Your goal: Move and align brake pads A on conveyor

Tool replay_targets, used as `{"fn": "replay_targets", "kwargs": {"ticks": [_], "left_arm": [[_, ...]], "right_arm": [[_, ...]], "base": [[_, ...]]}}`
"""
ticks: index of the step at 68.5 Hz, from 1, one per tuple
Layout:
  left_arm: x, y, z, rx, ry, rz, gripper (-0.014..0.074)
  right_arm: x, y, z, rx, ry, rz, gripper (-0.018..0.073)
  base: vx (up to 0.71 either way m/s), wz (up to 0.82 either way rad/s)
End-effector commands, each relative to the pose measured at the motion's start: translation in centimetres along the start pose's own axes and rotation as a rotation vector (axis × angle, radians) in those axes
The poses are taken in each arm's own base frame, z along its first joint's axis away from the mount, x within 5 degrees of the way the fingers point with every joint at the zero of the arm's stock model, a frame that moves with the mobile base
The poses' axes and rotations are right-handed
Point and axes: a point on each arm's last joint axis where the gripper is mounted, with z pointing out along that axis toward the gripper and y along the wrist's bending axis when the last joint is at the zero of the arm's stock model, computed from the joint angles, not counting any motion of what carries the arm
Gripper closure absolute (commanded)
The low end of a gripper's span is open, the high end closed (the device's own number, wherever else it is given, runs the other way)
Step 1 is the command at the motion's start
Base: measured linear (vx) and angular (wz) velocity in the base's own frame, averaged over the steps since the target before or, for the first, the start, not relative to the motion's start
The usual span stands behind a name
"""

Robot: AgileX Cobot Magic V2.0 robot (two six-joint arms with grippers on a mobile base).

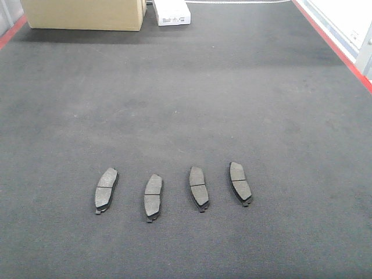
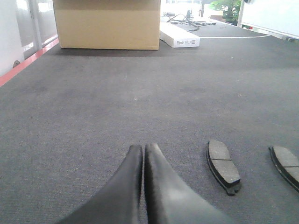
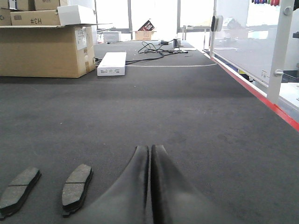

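- Four brake pads A (image 1: 106, 189) (image 1: 153, 197) (image 1: 198, 188) (image 1: 239, 183) lie flat in a loose row across the near part of the conveyor (image 1: 192, 104), apart from one another
- Each has its long axis running roughly away from the front camera; the two on the left lean top-right, the two on the right lean top-left
- Left gripper (image 2: 144, 151) is held well above the belt, short of the pads, tips pressed together, holding nothing
- Right gripper (image 3: 150, 151) sits right of two pads, likewise closed and empty
- Dark felt belt with red frame edges (image 1: 334, 46); a cardboard box (image 1: 84, 14) and a white box (image 1: 172, 13) stand at the far end
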Motion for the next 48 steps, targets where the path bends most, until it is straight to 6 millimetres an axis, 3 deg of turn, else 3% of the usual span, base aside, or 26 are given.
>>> {"fn": "replay_targets", "kwargs": {"ticks": [1, 48], "left_arm": [[-1.38, 0.01, -0.28, -0.002, -0.108, -0.012, 0.0603], [-1.38, 0.01, -0.28, -0.002, -0.108, -0.012, 0.0603]], "right_arm": [[-0.07, -0.01, -0.05, 0.004, -0.061, -0.006, 0.0566], [-0.07, -0.01, -0.05, 0.004, -0.061, -0.006, 0.0566]], "base": [[0.0, 0.0], [0.0, 0.0]]}}
